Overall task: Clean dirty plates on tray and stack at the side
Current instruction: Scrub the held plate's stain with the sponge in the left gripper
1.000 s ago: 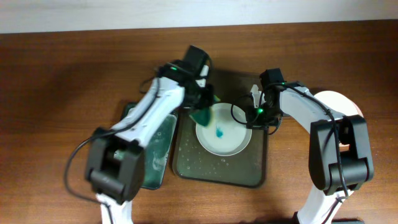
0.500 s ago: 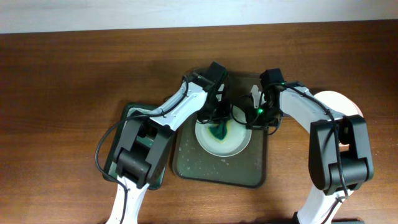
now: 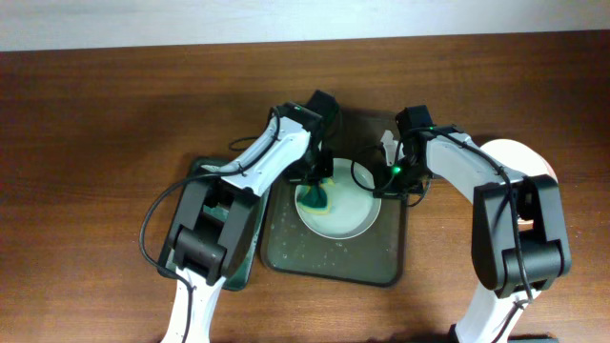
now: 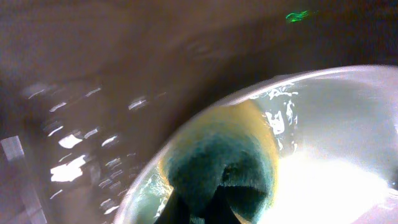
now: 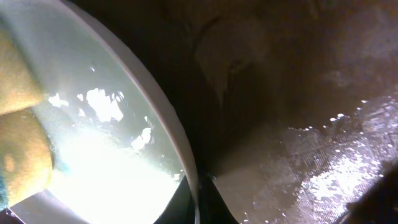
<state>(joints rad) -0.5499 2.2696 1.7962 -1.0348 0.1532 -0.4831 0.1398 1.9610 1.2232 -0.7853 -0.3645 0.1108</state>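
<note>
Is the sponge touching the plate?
Yes, the sponge in the left gripper presses on the wet plate lying in the tray.

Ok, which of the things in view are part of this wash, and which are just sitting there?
In use: plate, tray under it, yellow sponge in the left tool, right tool on the plate's rim.
Sitting by: green basin, second white plate right of the tray.
</note>
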